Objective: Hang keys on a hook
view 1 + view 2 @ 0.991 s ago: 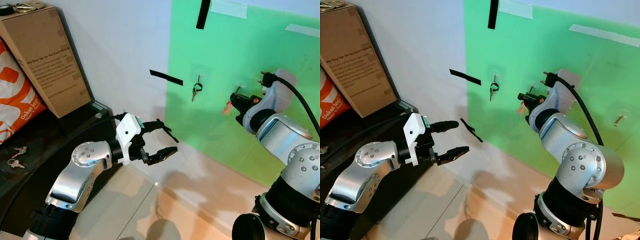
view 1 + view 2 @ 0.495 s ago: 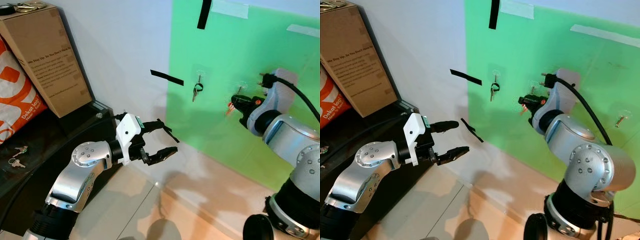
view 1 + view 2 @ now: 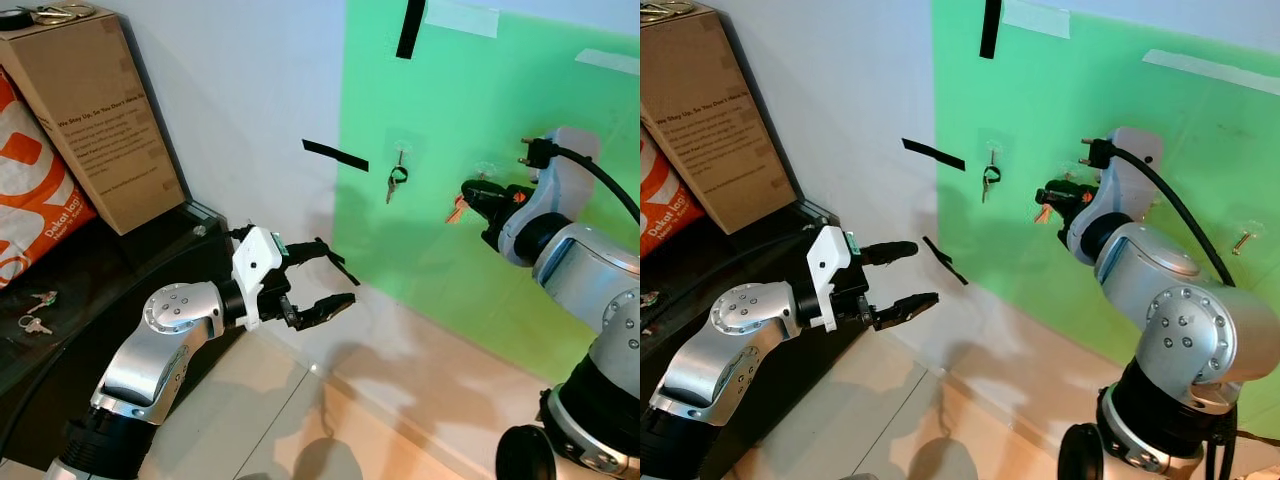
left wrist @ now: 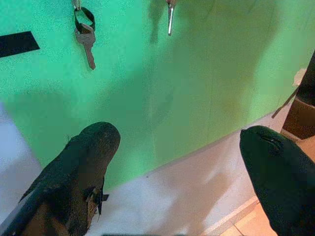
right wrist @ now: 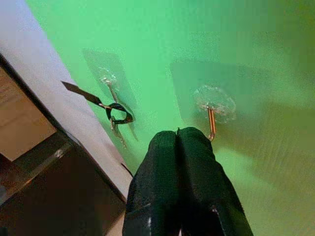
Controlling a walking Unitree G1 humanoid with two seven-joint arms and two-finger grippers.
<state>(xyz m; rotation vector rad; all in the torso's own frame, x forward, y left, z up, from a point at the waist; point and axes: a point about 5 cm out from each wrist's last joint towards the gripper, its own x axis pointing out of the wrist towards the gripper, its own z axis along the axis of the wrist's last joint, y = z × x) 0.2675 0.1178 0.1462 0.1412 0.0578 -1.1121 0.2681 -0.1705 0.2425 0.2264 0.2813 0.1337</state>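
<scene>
- The right gripper [image 3: 468, 193] is raised against the green panel [image 3: 470, 110], its two black fingers [image 5: 179, 162] pressed tight together with no gap showing between them.
- An orange-tinted key [image 3: 455, 209] juts from the fingertips toward the panel; its long axis slopes down and to the robot's left, tip lowest. How much of it sits between the fingers cannot be told.
- In the right wrist view a clear stick-on hook [image 5: 212, 104] on the panel sits just beyond the fingertips, its metal prong hanging down and bare.
- A second hook [image 3: 398, 152], nearer the panel's left edge, carries a key on a dark ring [image 3: 394, 180]; that key hangs nearly straight down, its blade pointing to the floor.
- The left gripper [image 3: 338, 280] hovers low in front of the wall, well away from the panel's hooks, fingers spread wide apart and grasping nothing.
- Keys counted: one at the right gripper, one hung on the panel, and two loose keys [image 3: 33, 312] lying on the dark counter [image 3: 120, 270] near its front edge.
- A cardboard box [image 3: 85, 110] stands on the counter at the back, beside an orange bag [image 3: 30, 200].
</scene>
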